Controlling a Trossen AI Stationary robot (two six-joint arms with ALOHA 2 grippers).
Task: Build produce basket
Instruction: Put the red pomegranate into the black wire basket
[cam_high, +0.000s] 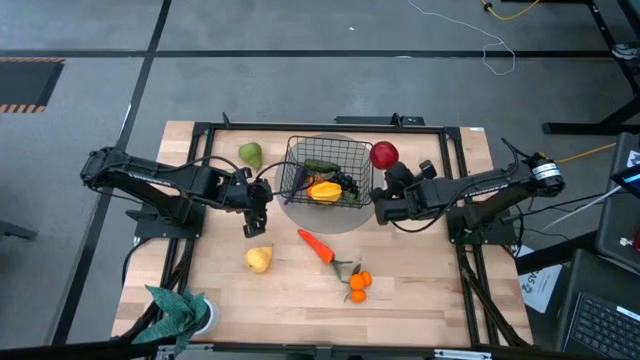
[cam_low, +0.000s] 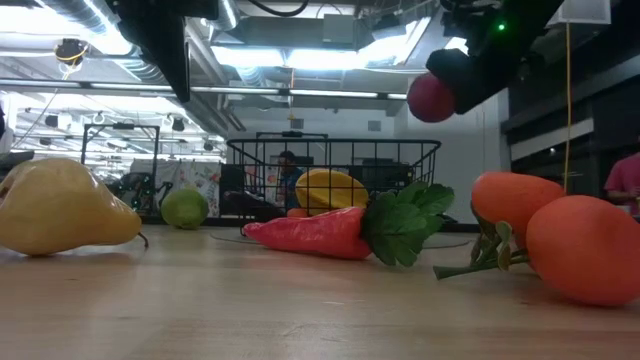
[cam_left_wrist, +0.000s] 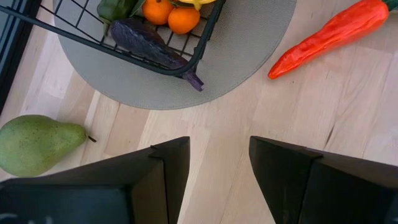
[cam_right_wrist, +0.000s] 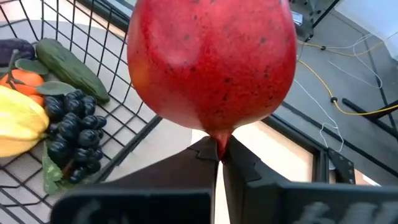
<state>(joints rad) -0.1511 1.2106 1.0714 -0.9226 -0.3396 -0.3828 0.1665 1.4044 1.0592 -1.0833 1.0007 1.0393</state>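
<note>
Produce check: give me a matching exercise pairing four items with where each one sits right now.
Items:
1. red round fruit
2. dark grapes
3. green pear
4. orange carrot

Places:
A. inside the basket
B. on the table, on the left arm's side of the basket
C. on the table in front of the basket
D. held up by the right end effector

Pairs: 1-D, 2-A, 3-B, 4-C
</note>
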